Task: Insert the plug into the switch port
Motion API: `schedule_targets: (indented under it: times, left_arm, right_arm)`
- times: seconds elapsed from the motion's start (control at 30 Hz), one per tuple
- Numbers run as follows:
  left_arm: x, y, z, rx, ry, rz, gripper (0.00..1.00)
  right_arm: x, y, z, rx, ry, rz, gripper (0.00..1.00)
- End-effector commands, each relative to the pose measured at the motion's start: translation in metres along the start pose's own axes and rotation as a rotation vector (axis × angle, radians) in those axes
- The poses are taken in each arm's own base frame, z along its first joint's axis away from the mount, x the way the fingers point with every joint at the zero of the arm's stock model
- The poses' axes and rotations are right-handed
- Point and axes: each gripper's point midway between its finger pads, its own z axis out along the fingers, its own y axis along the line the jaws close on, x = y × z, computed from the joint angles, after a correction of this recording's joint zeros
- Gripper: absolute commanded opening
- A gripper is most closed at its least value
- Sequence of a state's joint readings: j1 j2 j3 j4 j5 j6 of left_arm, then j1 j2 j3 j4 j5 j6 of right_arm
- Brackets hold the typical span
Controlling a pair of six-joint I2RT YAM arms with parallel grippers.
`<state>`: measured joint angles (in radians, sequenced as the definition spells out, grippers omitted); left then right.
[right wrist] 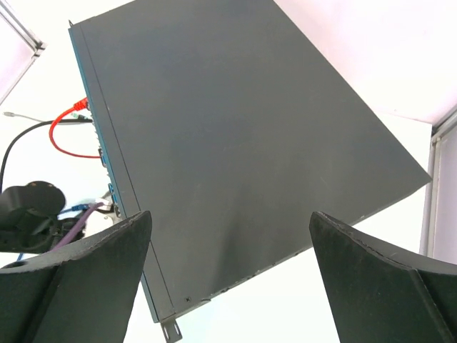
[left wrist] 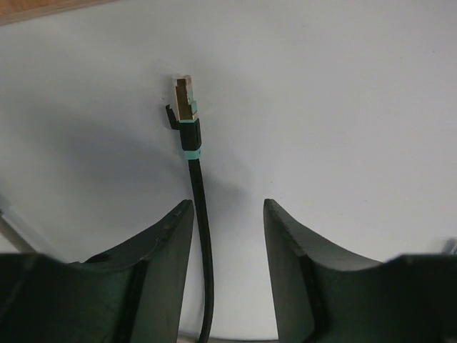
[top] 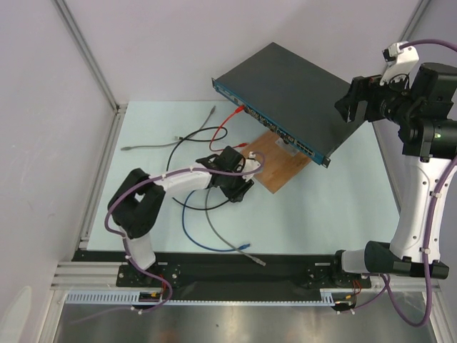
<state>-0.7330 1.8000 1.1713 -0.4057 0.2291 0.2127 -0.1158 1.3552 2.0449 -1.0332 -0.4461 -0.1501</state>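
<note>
The plug (left wrist: 184,96) is a clear-tipped connector with a teal band on a black cable (left wrist: 200,214), lying on the pale table. My left gripper (left wrist: 228,204) hovers low over the table with the cable running up between its jaws. The cable lies close beside the left finger (left wrist: 161,250), and a wide gap separates it from the right finger. The switch (top: 285,89) is a flat black box with a blue front strip (top: 268,123). My right gripper (right wrist: 230,214) hangs open above the switch (right wrist: 235,136) near its right end. From above, the left gripper (top: 239,184) sits just in front of the strip.
A red cable (top: 227,127) is plugged into the strip's left part. A brown wooden board (top: 275,168) lies under the switch's front edge. Grey (top: 171,141), blue (top: 207,243) and black cables sprawl over the table around the left arm.
</note>
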Motion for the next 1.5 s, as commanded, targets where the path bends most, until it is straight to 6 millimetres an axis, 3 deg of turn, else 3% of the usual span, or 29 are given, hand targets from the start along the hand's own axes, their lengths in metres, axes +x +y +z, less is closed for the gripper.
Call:
schedule_targets:
  times: [0.0, 0.23, 0.33, 0.37, 0.43, 0.57, 0.6, 0.63, 0.67, 0.7, 0.83, 0.93, 1.17, 1.23, 1.33, 1.47]
  left_arm:
    - [-0.009, 0.004, 0.012, -0.008, -0.002, 0.019, 0.49]
    - [0.001, 0.012, 0.027, -0.05, 0.06, 0.017, 0.34]
    - [0.003, 0.014, 0.027, -0.065, 0.073, 0.02, 0.21]
    - [0.004, 0.014, 0.027, -0.069, 0.077, 0.02, 0.08]
    - [0.004, 0.011, 0.022, -0.058, 0.08, 0.015, 0.0]
    - [-0.021, -0.024, -0.024, 0.132, -0.029, 0.012, 0.0]
    - [-0.038, -0.036, -0.052, 0.206, -0.115, 0.011, 0.0]
    - [-0.046, -0.046, -0.068, 0.26, -0.153, -0.006, 0.0]
    - [-0.048, -0.055, -0.082, 0.316, -0.17, -0.02, 0.0]
    - [-0.059, -0.067, -0.11, 0.395, -0.24, -0.019, 0.0]
    - [-0.075, -0.093, -0.172, 0.531, -0.357, -0.014, 0.0]
    - [-0.081, -0.106, -0.204, 0.571, -0.417, 0.018, 0.0]
    - [-0.079, -0.129, -0.258, 0.659, -0.502, 0.039, 0.0]
    - [-0.078, -0.13, -0.263, 0.653, -0.522, 0.038, 0.0]
    - [-0.079, -0.129, -0.271, 0.644, -0.552, 0.025, 0.0]
    - [-0.082, -0.126, -0.278, 0.629, -0.575, 0.033, 0.0]
  right_arm:
    - [-0.001, 0.002, -0.007, -0.002, -0.01, 0.0, 1.0]
    - [0.002, 0.005, -0.009, -0.015, -0.002, 0.011, 1.0]
    - [0.004, 0.006, -0.008, -0.019, 0.0, 0.012, 1.0]
    - [0.003, 0.007, -0.009, -0.023, -0.005, 0.009, 1.0]
    - [0.004, 0.008, -0.009, -0.029, -0.007, 0.007, 1.0]
    - [-0.005, 0.01, -0.011, -0.045, -0.042, -0.027, 1.0]
    - [-0.008, 0.013, -0.012, -0.056, -0.052, -0.035, 1.0]
    - [-0.01, 0.016, -0.012, -0.072, -0.06, -0.042, 1.0]
    - [-0.013, 0.024, -0.013, -0.121, -0.074, -0.05, 1.0]
    - [-0.013, 0.03, -0.013, -0.151, -0.08, -0.057, 1.0]
    - [-0.006, 0.069, -0.012, -0.317, -0.076, -0.079, 0.99]
    - [0.0, 0.107, -0.009, -0.46, -0.073, -0.086, 0.98]
    - [0.027, 0.196, -0.012, -0.775, 0.033, -0.108, 0.89]
    - [0.034, 0.217, -0.019, -0.846, 0.064, -0.111, 0.86]
    - [0.05, 0.242, -0.025, -0.942, 0.156, -0.083, 0.77]
    - [0.068, 0.262, -0.029, -1.024, 0.245, -0.053, 0.74]
